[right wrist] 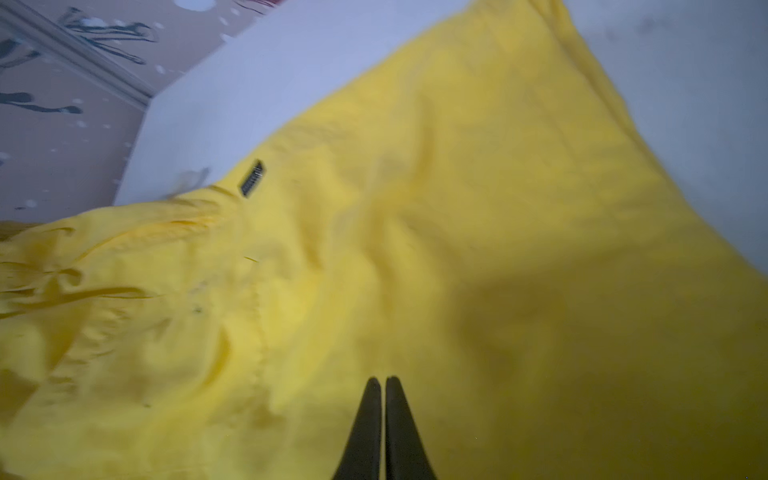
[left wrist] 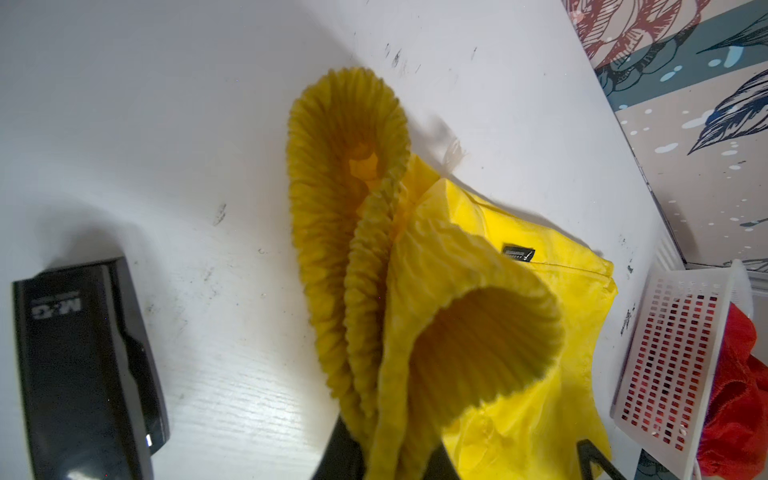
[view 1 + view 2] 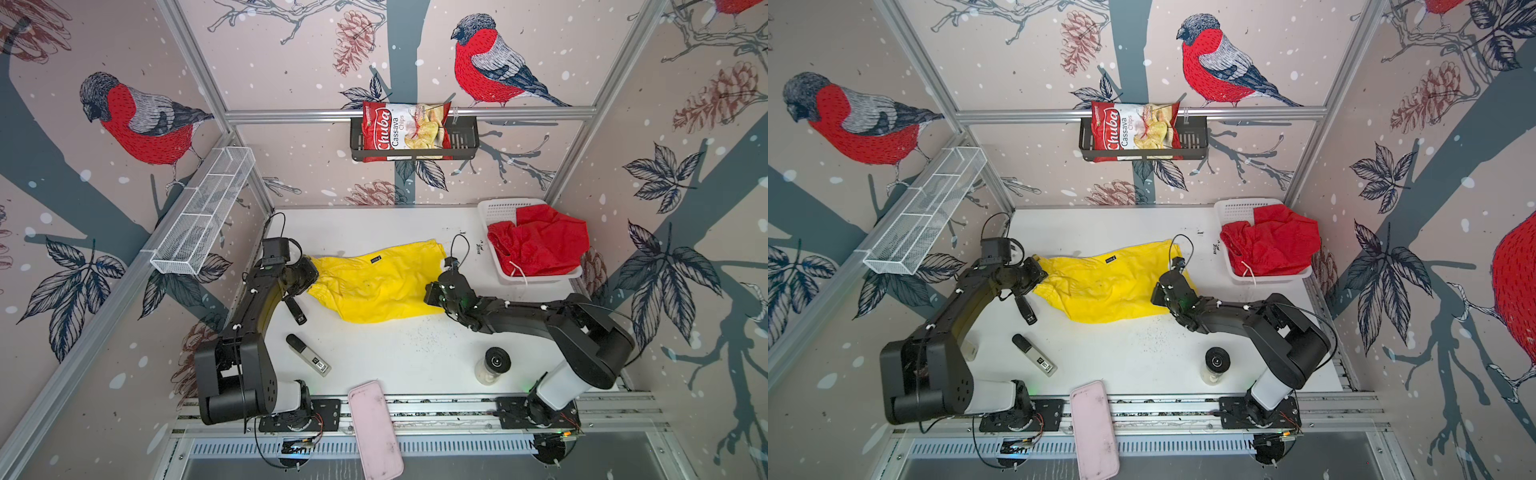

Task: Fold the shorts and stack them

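First fold, I judge: yellow shorts (image 3: pixel 374 286) mid tabletop (image 3: pixel 395 357), left jaws pinching the waistband (image 2: pixel 332 208), right jaws pressed together at the leg end. Next: carry one end across. Red shorts (image 3: pixel 540 245) sit in the far-right basket (image 3: pixel 498 208).

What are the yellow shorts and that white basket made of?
The yellow shorts look like thin, smooth cloth, possibly synthetic: soft wrinkles, ribbed elastic waistband. The white basket seems rigid matte plastic, judging by its even grid of holes.
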You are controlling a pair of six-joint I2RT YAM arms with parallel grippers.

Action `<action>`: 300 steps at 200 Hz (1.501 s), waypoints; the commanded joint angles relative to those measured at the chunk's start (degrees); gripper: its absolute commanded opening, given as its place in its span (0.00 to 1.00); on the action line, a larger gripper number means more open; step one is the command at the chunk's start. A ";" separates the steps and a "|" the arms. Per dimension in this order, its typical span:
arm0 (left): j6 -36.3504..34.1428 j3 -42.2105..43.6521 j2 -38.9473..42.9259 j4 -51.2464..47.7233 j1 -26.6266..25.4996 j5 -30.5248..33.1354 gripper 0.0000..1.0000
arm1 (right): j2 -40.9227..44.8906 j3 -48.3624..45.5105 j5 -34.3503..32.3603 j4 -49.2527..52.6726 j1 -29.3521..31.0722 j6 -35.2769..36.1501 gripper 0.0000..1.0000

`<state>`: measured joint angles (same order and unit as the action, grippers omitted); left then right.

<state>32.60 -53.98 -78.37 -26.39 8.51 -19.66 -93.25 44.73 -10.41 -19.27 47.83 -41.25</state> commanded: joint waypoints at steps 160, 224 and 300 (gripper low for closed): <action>-0.49 -7.87 0.23 -2.26 -6.10 2.99 0.00 | -14.96 18.71 5.05 4.02 9.58 -0.84 0.07; -1.33 -10.07 -0.73 -4.70 -6.07 3.27 0.00 | -28.66 34.24 12.38 13.28 6.49 -1.48 0.10; -1.82 -13.71 -1.69 -7.38 -6.40 6.41 0.00 | -40.65 40.25 22.09 7.48 9.94 -6.11 0.09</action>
<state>31.88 -65.95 -79.61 -32.58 2.20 -15.09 -131.90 85.12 6.79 -13.37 57.06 -45.21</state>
